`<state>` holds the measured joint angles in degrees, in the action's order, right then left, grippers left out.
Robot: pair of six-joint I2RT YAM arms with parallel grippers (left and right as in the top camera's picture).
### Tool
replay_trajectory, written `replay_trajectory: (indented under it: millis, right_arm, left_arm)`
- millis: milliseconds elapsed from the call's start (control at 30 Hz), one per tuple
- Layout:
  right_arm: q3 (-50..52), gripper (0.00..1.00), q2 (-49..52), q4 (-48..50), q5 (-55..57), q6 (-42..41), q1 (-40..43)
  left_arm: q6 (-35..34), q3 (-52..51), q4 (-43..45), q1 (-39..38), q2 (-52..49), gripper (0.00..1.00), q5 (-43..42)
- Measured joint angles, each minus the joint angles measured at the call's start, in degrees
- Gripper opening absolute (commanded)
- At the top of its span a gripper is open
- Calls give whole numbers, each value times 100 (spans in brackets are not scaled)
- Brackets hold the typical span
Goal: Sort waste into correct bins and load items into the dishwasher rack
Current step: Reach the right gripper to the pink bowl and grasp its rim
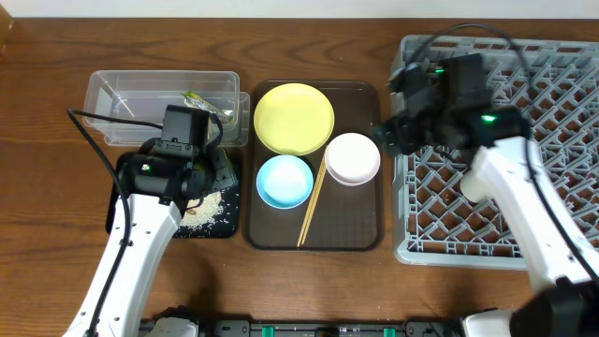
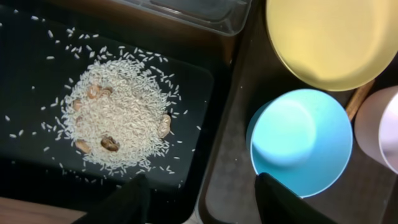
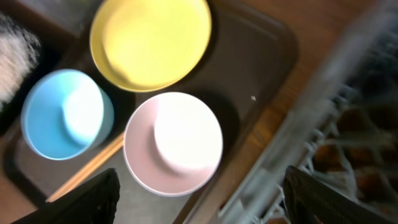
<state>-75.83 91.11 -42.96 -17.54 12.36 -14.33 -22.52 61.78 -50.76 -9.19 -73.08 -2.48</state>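
Observation:
My left gripper (image 1: 213,174) (image 2: 202,200) hovers open over the right edge of the black tray (image 1: 221,230) (image 2: 31,68), which holds a heap of rice scraps (image 1: 206,210) (image 2: 121,115); nothing is between its fingers. The yellow-green wrapper (image 1: 200,99) lies in the clear tub (image 1: 131,98) (image 2: 199,9). On the brown serving tray (image 1: 356,225) sit the yellow plate (image 1: 294,118) (image 3: 152,40), white bowl (image 1: 353,158) (image 3: 174,143), light blue bowl (image 1: 284,181) (image 2: 301,140) (image 3: 65,115) and chopsticks (image 1: 313,203) (image 3: 87,171). My right gripper (image 1: 386,134) (image 3: 199,199) is open and empty between the white bowl and the grey rack (image 1: 562,140) (image 3: 348,124).
The brown tray's right rim lies close to the rack's left wall, with a narrow strip of wooden table (image 1: 388,112) between. The right wrist view is blurred. Cables trail from both arms, one across the rack's top left corner.

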Motion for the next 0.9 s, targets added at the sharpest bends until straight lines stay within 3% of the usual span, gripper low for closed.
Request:
replay_trajectory:
  millis: [433,567,700,900]
  right_arm:
    - [2,74,1567,868,1226,179,-737]
    - [2,57,1853,916,1484,118,-750]
    - [4,32,1980,787,1569,15,-752]
    - [4,18,1985,570,1615,20,-752]
  left_arm:
    - [-20,0,4,-2,0,60,37]
    - [-20,0,4,-2,0,61,35]
    - [-20,0,11,0,0,61,39]
    - [-20,0,11,0,0,61,57]
